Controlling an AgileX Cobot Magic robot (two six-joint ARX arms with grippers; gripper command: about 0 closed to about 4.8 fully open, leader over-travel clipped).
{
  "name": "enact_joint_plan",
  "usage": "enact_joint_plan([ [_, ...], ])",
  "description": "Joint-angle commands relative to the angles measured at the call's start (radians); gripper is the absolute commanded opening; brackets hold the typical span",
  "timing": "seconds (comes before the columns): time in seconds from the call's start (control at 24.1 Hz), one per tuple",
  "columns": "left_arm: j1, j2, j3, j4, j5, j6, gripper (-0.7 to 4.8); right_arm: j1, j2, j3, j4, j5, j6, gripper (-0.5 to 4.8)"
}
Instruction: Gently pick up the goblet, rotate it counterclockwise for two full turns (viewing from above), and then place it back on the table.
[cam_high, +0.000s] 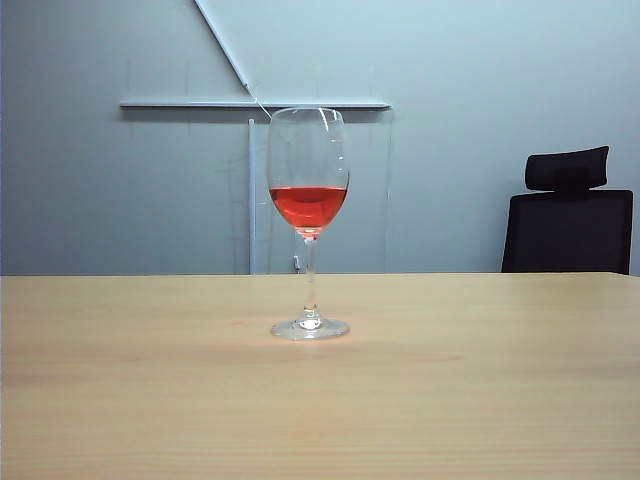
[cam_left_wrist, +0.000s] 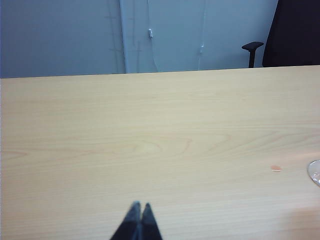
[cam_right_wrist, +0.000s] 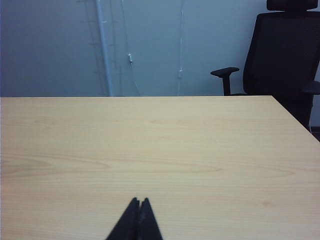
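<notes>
The left gripper (cam_left_wrist: 139, 206) shows in its own wrist view as two dark fingertips pressed together into a point, jaws closed on nothing, held low over the near part of the table (cam_left_wrist: 150, 150). The right gripper (cam_right_wrist: 139, 201) looks the same in its wrist view: tips touching, nothing between them, also back at the near edge. Neither gripper appears in the exterior view, so both sit well short of the goblet (cam_high: 308, 225). The goblet stands upright near the middle of the table, its long axis vertical, thin stem rising from a round foot to a bowl holding red liquid in its lower part. The left wrist view catches a sliver of clear glass at one edge of its picture, probably the rim of the foot, with a small reddish spot on the wood beside it; the right wrist view shows no glass at all. Going by that, the goblet lies ahead of and between the two arms, and I judge the left arm to have the slightly better line to it, though this is not certain. The tabletop is pale wood, bare apart from the glass. Beyond its far edge stand a pale blue-grey wall and a black office chair (cam_right_wrist: 285, 60).
</notes>
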Motion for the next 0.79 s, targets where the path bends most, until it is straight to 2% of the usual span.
enact_joint_plan([
  [0.04, -0.002, 0.002, 0.003, 0.006, 0.003, 0.000, -0.05, -0.001, -0.002, -0.004, 0.011, -0.003, 0.000, -0.05],
  [0.41, -0.002, 0.002, 0.003, 0.006, 0.003, 0.000, -0.05, 0.000, -0.002, -0.004, 0.013, -0.009, 0.004, -0.05],
  [0.54, -0.025, 0.002, 0.002, 0.006, -0.005, 0.000, -0.05, 0.001, -0.002, -0.002, 0.030, -0.068, 0.114, -0.05],
  [0.62, -0.077, 0.003, 0.002, 0.006, -0.032, 0.000, -0.05, 0.005, -0.002, -0.001, 0.051, -0.102, 0.229, -0.05],
  [0.66, -0.137, 0.007, 0.002, 0.006, -0.042, 0.000, -0.05, 0.006, -0.001, 0.001, 0.065, -0.151, 0.299, -0.06],
  [0.71, -0.208, 0.009, 0.003, 0.005, -0.042, 0.000, -0.05, 0.006, 0.003, 0.014, 0.053, -0.219, 0.317, -0.06],
  [0.75, -0.240, 0.016, 0.003, 0.007, -0.042, 0.000, -0.05, 0.006, 0.003, 0.028, 0.034, -0.252, 0.336, -0.06],
  [0.79, -0.309, 0.031, 0.003, 0.007, -0.042, 0.000, -0.05, 0.006, 0.003, 0.057, 0.000, -0.285, 0.372, -0.06],
])
